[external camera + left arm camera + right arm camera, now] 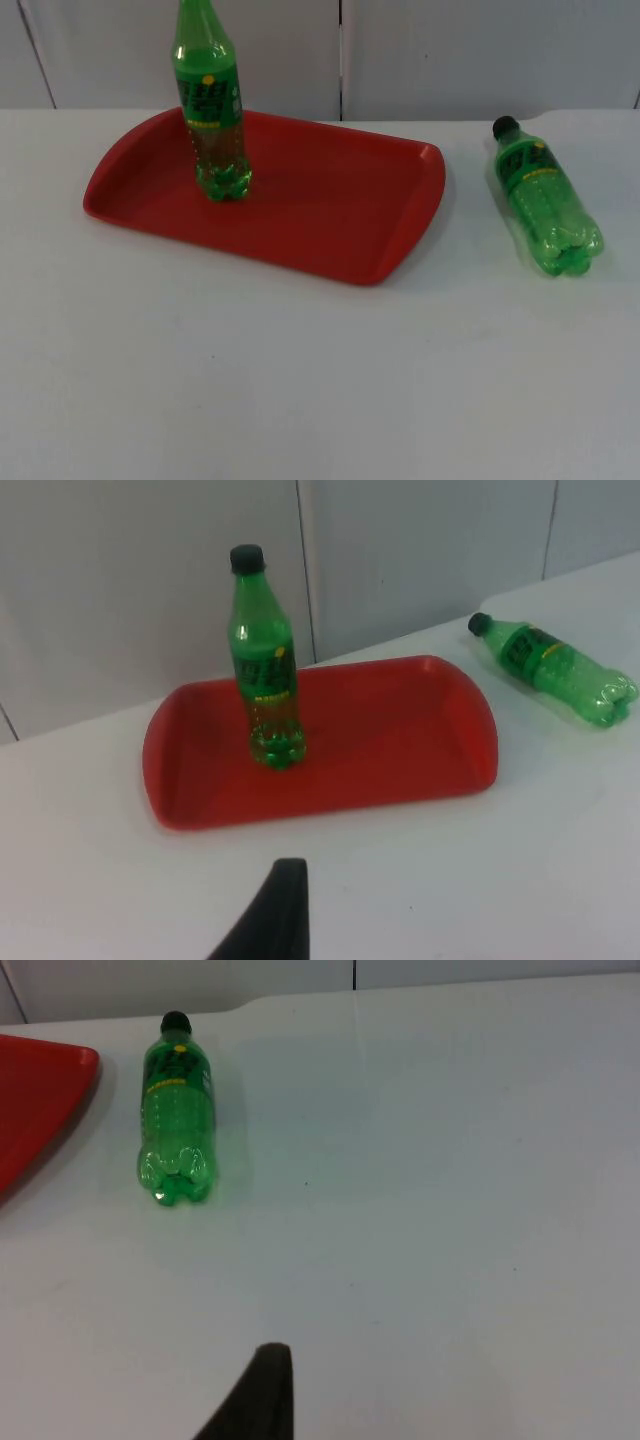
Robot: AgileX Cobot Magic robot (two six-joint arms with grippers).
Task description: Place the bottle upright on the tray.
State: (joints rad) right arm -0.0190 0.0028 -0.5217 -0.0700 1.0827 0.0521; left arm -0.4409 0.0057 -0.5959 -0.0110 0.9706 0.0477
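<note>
A red tray (330, 215) lies in the upper left and middle of the top view, a shallow rounded rectangle with a raised rim, set slightly askew. On its left part a green bottle (212, 110) stands upright, black-capped, with a green and yellow label. A second green bottle (545, 200) lies on its side on the table at the upper right, off the tray, black cap toward the wall.
</note>
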